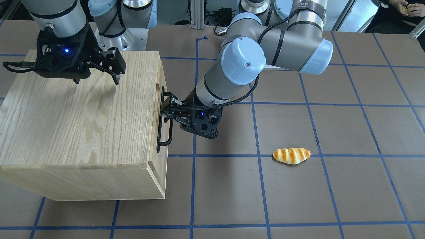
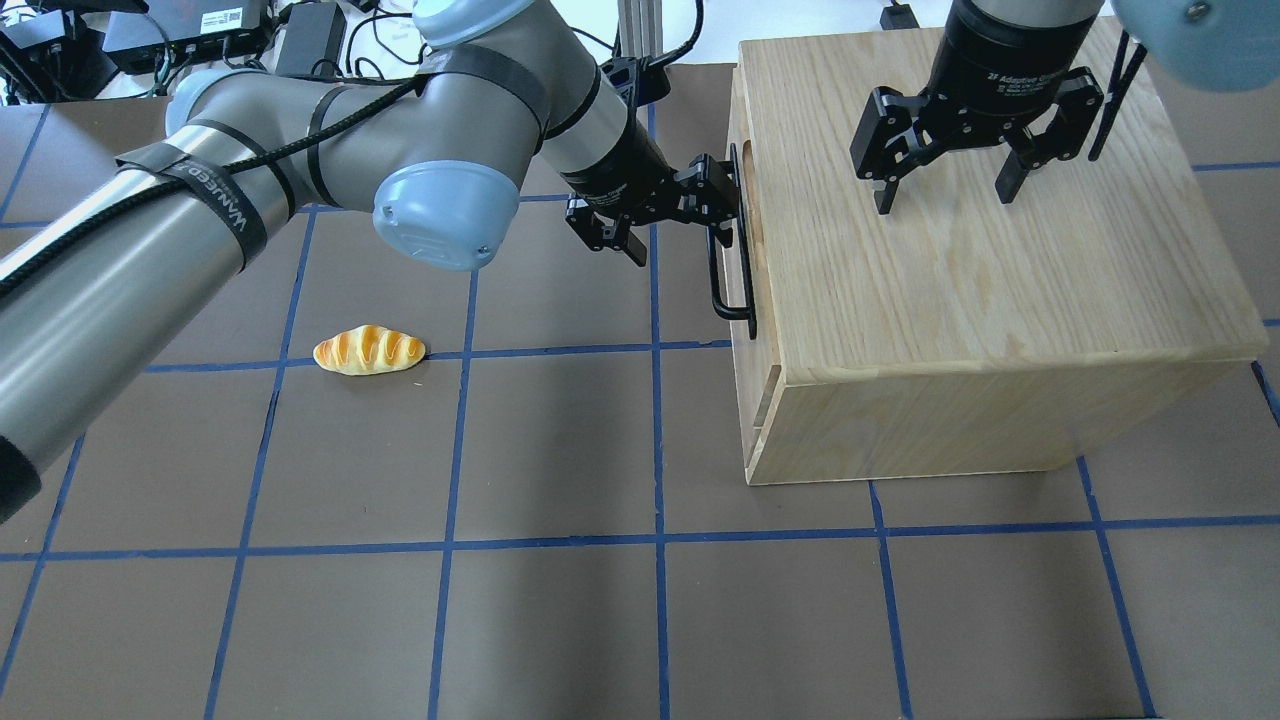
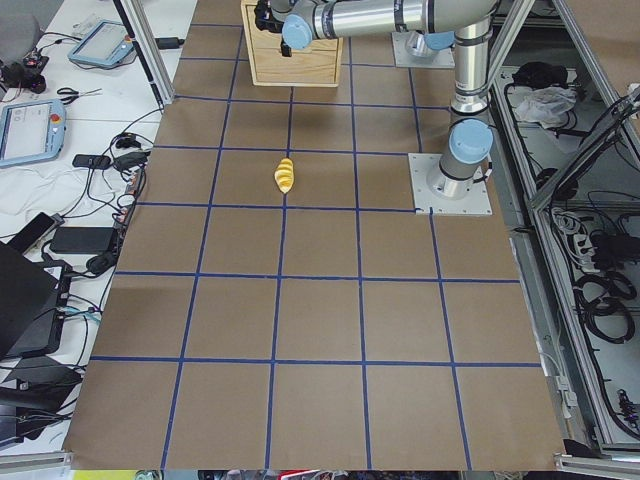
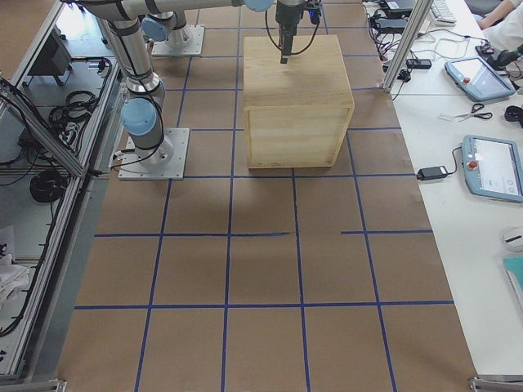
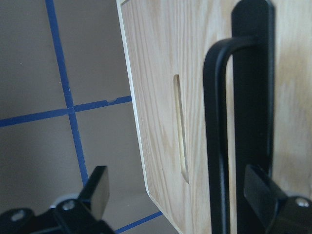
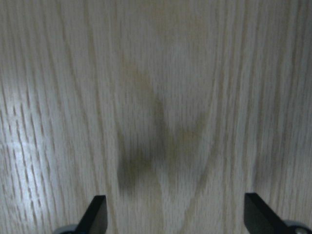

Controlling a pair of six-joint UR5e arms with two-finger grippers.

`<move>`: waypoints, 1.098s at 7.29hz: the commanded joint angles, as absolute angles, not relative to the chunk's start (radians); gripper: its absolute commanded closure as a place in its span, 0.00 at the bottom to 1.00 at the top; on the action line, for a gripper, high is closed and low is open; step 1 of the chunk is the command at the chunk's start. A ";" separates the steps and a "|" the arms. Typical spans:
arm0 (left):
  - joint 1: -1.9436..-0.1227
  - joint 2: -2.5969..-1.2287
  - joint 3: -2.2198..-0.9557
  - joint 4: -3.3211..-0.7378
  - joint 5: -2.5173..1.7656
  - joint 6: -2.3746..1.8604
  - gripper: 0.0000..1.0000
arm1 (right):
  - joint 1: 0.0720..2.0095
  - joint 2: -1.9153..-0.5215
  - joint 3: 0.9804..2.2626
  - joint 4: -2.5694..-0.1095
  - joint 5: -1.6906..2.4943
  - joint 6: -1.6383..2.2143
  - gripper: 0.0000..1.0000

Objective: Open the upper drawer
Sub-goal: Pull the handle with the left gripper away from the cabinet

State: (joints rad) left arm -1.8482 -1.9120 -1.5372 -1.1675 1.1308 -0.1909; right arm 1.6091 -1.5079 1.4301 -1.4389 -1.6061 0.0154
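Note:
The upper drawer's pale-wood front (image 5: 161, 73) sits flush in the oak cabinet (image 2: 960, 290), with its notch (image 1: 156, 106) at the top edge. Its black bar handle (image 2: 735, 250) also shows in the front view (image 1: 164, 129) and the left wrist view (image 5: 217, 122). My left gripper (image 2: 725, 195) is at the handle, open. In the left wrist view the bar runs between the fingers, close beside the right-hand finger (image 5: 263, 187). My right gripper (image 2: 942, 195) is open and empty just above the cabinet's top (image 6: 161, 97).
A toy bread roll (image 2: 368, 350) lies on the brown mat to the left of the cabinet, also seen in the front view (image 1: 291, 155). The cabinet (image 4: 294, 90) stands near the table's far end in the right view. An operator's hands (image 1: 408, 8) show beyond the table.

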 commanded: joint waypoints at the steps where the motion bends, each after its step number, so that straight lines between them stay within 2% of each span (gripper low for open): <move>1: -1.847 -1.908 -1.551 -1.166 1.187 -0.190 0.00 | 1.609 -1.508 1.431 -1.439 -1.606 0.015 0.00; 8: -1.642 -1.841 -1.580 -1.250 1.284 -0.138 0.00 | 1.609 -1.508 1.430 -1.439 -1.606 0.015 0.00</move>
